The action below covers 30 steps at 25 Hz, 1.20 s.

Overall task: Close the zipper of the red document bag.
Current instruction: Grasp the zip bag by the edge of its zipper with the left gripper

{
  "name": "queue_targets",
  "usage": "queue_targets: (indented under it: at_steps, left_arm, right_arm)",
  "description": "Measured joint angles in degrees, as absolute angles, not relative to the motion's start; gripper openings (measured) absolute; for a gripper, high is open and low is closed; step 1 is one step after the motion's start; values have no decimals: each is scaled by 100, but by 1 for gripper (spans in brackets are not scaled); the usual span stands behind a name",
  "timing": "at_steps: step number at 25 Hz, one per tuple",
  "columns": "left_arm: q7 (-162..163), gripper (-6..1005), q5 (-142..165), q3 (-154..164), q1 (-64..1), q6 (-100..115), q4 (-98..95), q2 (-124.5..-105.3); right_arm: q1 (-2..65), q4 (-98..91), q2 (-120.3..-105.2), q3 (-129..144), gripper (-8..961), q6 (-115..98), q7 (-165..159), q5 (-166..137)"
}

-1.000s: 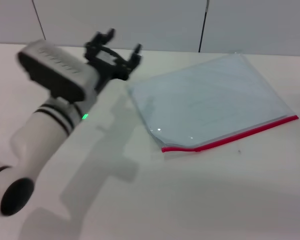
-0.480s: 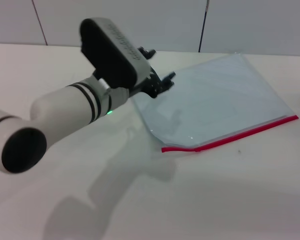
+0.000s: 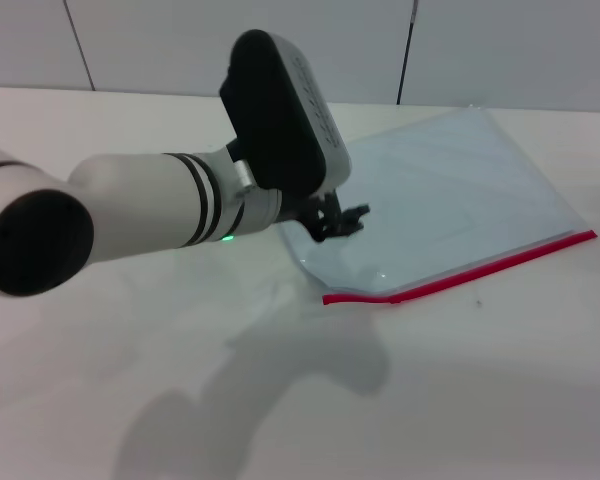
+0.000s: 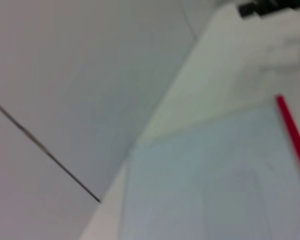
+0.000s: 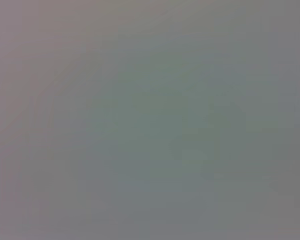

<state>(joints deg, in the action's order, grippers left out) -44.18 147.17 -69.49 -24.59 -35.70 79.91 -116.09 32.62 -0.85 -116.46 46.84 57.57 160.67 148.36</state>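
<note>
My left tool [image 3: 338,222] hangs over the near-left corner of the red document bag [image 3: 440,195], well above the pouch surface. Only dark finger parts show below the wrist housing in the head view, so I cannot tell how far the tool is open, and I see nothing held in it. My left arm enters from 9 o'clock and crosses the table [image 3: 300,400] toward the bag.

The red document bag lies flat on the table, in the 1 to 3 o'clock part of the head view. The pouch is translucent pale blue-grey. The zipper [image 3: 480,268] runs along its near edge as a thin red strip, from the corner near 6 o'clock of my tool out to the far right corner at 3 o'clock. The strip bends slightly near its left end.

In the left wrist view, the bag surface [image 4: 200,195] and a length of the zipper [image 4: 295,140] appear.

My right tool is outside every view; the right wrist view shows only a plain grey surface.
</note>
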Motion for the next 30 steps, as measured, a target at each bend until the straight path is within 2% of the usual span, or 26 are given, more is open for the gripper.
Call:
queue_targets:
  at_steps: [12,30]
  left_arm:
    - [-4380,704,15085,-6954,-2958,-5399,8432,-11624]
    - [-4332,703,15124,-6841,-3389,-6652,8390,-11638]
  right_arm:
    - [3330,-68,-11646,4684,643,5756,16066,14836]
    - [3331,-80,-11646,4684,643,5750,16066,14814]
